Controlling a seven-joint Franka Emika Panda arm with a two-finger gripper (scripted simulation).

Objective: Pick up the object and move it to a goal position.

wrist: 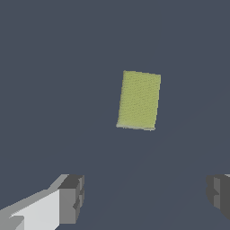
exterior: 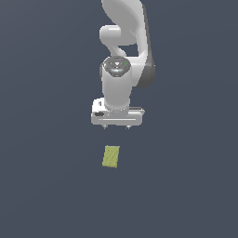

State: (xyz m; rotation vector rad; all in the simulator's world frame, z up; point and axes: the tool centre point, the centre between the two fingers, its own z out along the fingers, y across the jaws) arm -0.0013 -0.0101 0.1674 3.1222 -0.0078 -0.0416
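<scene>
Nearest the exterior view's camera, lying flat on the plain dark floor (exterior: 46, 195): the yellow-green block (exterior: 111, 156), long edge running roughly away from the lens, turned slightly off square. Just behind and above it, well clear, not touching: the white gripper (exterior: 116, 126), pointing straight down, empty, fingers spread wide. Confirmed from the wrist camera, with two grey fingertips (wrist: 72, 198) far apart at the frame's edge, nothing between them, and the block (wrist: 139, 100) ahead of the gap rather than inside it. Farther back, rising out of frame: the white arm (exterior: 123, 42). Judged to be the approach step, grasp not yet begun. Next move needed: shifting over the block, lowering around its narrow sides, then closing. No goal marker visible anywhere. No containers in sight
</scene>
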